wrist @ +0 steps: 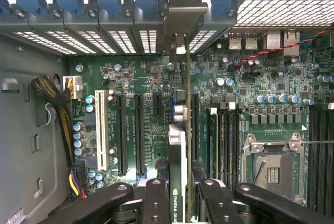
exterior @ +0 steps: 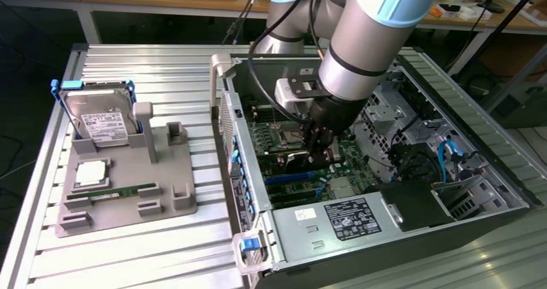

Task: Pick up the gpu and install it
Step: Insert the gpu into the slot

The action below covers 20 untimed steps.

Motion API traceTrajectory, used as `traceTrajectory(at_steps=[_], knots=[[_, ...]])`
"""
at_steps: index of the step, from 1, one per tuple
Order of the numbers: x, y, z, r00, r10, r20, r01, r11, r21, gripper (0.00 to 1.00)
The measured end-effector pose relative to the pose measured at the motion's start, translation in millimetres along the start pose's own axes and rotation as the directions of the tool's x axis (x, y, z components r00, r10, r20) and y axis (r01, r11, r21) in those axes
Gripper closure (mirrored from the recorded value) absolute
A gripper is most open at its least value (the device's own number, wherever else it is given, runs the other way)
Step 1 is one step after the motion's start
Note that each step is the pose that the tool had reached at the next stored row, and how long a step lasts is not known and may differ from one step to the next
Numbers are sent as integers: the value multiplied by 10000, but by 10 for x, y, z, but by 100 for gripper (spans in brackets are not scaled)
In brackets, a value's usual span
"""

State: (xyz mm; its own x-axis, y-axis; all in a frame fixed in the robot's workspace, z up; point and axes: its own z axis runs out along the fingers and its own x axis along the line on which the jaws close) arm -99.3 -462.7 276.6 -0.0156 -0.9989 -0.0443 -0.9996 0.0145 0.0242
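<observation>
The gpu [wrist: 176, 140] stands on edge, clamped between the fingers [wrist: 156, 203], over the motherboard [wrist: 130, 78] slots

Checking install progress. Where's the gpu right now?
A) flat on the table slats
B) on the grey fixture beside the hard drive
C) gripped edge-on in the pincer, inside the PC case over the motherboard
C: in the wrist view the gpu stands edge-on between the fingers of the pincer, over the motherboard slots.

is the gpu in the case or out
Inside: thin black, green-edged gpu card stands on edge over the green motherboard, clamped in the gripper.
</observation>
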Motion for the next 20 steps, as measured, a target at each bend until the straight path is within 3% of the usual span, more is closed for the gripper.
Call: traceTrajectory(at_steps=[4,13,20], knots=[[0,-5,0,10000,6,-1,-6,9999,-117,73],[0,-6,0,10000,6,-2,-6,9999,-133,73],[0,-13,0,10000,10,-3,-10,9997,-227,73]])
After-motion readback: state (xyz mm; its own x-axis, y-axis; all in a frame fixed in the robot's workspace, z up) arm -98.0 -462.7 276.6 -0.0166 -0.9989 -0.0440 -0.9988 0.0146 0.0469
